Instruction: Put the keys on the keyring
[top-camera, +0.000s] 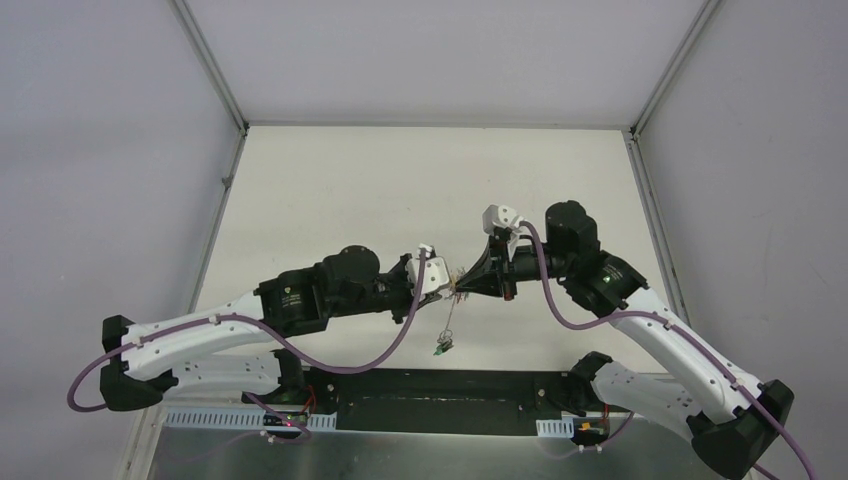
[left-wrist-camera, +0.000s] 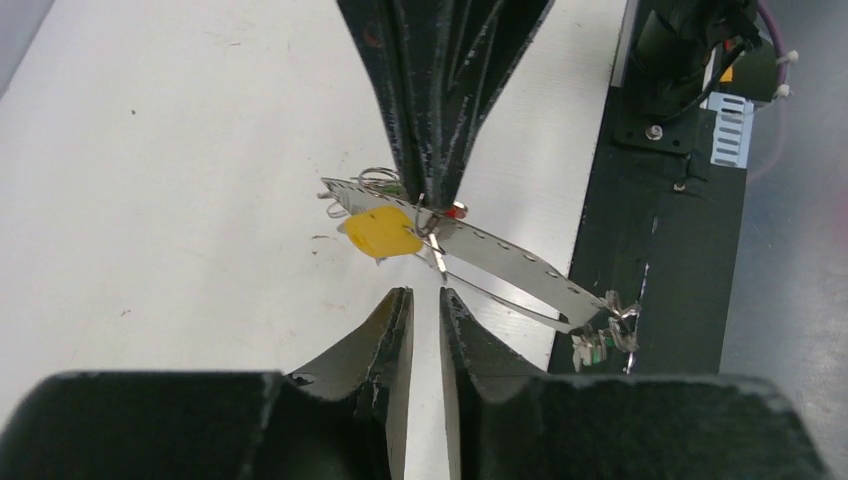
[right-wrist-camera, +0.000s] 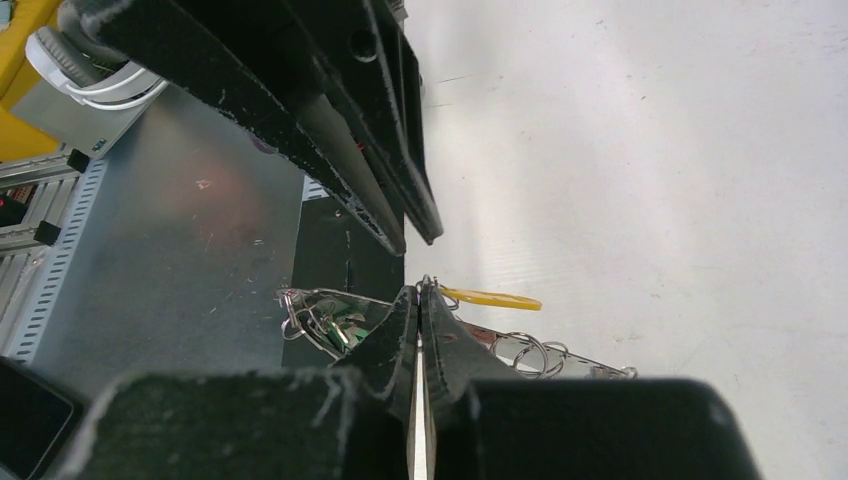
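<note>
The keyring (left-wrist-camera: 510, 265) is a flat grey metal band with holes, held in the air between both grippers; it hangs down in the top view (top-camera: 450, 318). My right gripper (left-wrist-camera: 432, 205) is shut on the band, next to the yellow-headed key (left-wrist-camera: 380, 232) and a small red bit (left-wrist-camera: 458, 212). Green-tagged keys (left-wrist-camera: 597, 347) dangle at the band's low end (top-camera: 441, 348). My left gripper (left-wrist-camera: 422, 295) faces the right one a short way off the band, jaws slightly apart and empty. In the right wrist view, the right gripper (right-wrist-camera: 418, 290) pinches beside the yellow key (right-wrist-camera: 490, 298).
The white table (top-camera: 400, 190) lies below, inside grey enclosure walls. The black base plate (top-camera: 440, 400) and a metal strip (top-camera: 400, 455) run along the near edge under the hanging keys. Small loose split rings (right-wrist-camera: 530, 352) sit on the band.
</note>
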